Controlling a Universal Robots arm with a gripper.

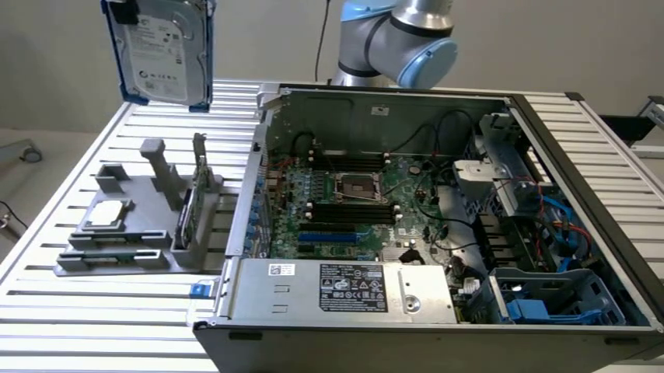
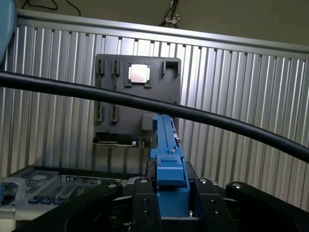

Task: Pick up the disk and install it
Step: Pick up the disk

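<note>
Closest to the wrist camera are the black metal fingers of the claw (image 2: 170,195). They are closed at a middling width on the end of the disk (image 2: 166,140), a flat silver metal hard drive with a white printed label and a blue plastic carrier frame. The exterior view has the disk (image 1: 166,50) lifted high in the air, clear of everything.

Directly below the claw lies the grey plastic parts holder (image 2: 137,96) on the ribbed aluminium table (image 1: 83,311). The holder carries a small square silver chip (image 2: 139,74) and a thin green circuit card (image 1: 195,194) standing on edge. The open grey steel computer case (image 1: 384,109) sits lower than the claw and off toward the exterior view's right.

The disk hangs from the claw with its long axis close to vertical, leaning slightly. Its free end points down at the holder, and its labelled face is turned toward the exterior camera.

Only one end is gripped, and on plastic, so a jolt could likely make the drive pivot or slide between the fingers. The thick black cable (image 2: 145,104) passing between the wrist camera and the disk might snag it. Inside the case, loose black and blue wires (image 1: 550,210) crowd the blue plastic drive cage (image 1: 550,299), so a tilted drive could catch there or on the case wall.
</note>
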